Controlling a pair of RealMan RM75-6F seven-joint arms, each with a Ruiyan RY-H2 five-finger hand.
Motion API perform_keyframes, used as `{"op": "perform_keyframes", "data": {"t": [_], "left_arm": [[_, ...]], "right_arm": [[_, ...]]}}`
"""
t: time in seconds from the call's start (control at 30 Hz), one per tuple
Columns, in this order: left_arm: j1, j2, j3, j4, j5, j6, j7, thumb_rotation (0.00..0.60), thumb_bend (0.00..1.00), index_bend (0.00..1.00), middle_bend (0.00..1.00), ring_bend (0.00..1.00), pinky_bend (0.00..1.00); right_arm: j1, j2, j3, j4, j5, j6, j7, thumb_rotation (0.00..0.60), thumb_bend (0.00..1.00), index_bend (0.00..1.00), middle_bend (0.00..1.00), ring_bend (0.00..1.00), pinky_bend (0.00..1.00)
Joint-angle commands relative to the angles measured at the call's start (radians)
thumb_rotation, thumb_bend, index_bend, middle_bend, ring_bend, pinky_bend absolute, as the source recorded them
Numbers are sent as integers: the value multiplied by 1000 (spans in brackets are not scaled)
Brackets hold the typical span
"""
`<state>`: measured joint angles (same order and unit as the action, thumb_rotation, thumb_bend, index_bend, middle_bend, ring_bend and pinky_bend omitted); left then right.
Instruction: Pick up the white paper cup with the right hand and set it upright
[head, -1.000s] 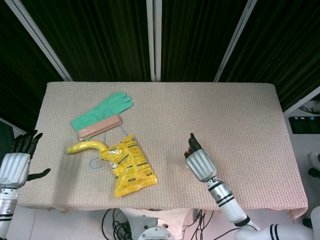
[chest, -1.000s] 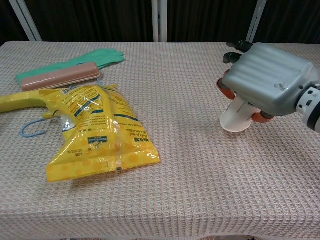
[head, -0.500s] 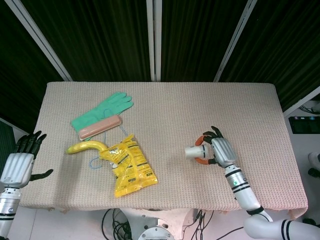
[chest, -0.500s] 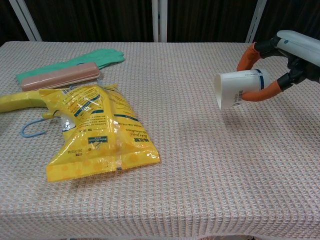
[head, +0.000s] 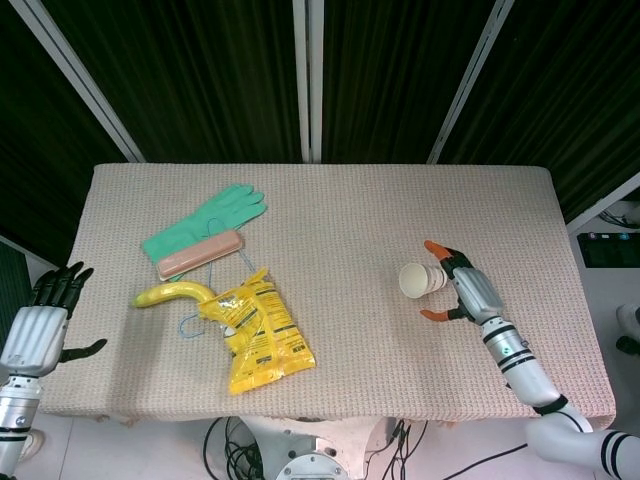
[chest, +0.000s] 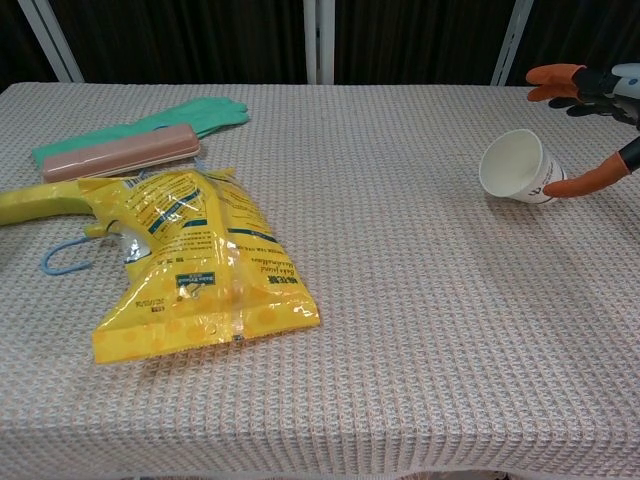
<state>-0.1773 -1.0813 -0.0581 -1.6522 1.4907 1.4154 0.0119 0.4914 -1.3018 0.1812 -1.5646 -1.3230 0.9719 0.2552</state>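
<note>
Cup (head: 417, 280) tilted on its side, right of the yellow bag (head: 258, 333), mouth toward it.
Right hand (head: 462, 290) spread loosely around it, not gripping; best closed firmly before tipping upright.

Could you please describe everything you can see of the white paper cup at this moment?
The white paper cup is plain white with faint dark print near its base and looks empty. It is tilted, not upright, its open mouth turned toward the table's middle and partly up. It sits near the right side of the woven table cover. An orange fingertip of the right hand is close to its side; whether it rests on the cover is unclear.
</note>
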Motion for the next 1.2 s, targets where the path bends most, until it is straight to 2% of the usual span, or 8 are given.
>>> {"op": "perform_keyframes", "data": {"t": [0.03, 0.13, 0.23, 0.37, 0.53, 0.73, 0.9, 1.2], "left_arm": [[0, 0, 0, 0, -1, 0, 1, 600, 61, 18, 0, 0, 0], [0, -1, 0, 0, -3, -2, 2, 600, 61, 18, 0, 0, 0], [-1, -1, -1, 2, -7, -3, 0, 600, 61, 18, 0, 0, 0], [-2, -1, -2, 5, -10, -6, -5, 600, 61, 17, 0, 0, 0], [-1, 0, -4, 8, -12, -4, -12, 600, 61, 18, 0, 0, 0], [-1, -1, -3, 9, -11, -4, -14, 600, 61, 17, 0, 0, 0], [2, 0, -4, 14, -16, -1, -20, 600, 61, 18, 0, 0, 0], [4, -1, -4, 17, -11, 7, -20, 600, 62, 18, 0, 0, 0]], "right_arm": [[27, 63, -25, -66, -31, 15, -260, 600, 18, 0, 32, 0, 0], [42, 72, -30, -102, -17, 58, -547, 600, 17, 0, 17, 0, 0], [51, 45, -18, -145, 76, 109, -825, 600, 4, 0, 3, 0, 0], [88, 0, 7, -153, 237, 97, -974, 600, 0, 0, 0, 0, 0], [146, -61, 18, -94, 345, 64, -1040, 600, 0, 0, 35, 0, 0], [210, -154, 21, 28, 428, 16, -1053, 600, 0, 0, 91, 0, 0], [235, -203, 13, 93, 411, 17, -1033, 600, 1, 5, 150, 0, 0], [263, -277, 6, 181, 369, 25, -977, 600, 26, 129, 245, 0, 0]]}}
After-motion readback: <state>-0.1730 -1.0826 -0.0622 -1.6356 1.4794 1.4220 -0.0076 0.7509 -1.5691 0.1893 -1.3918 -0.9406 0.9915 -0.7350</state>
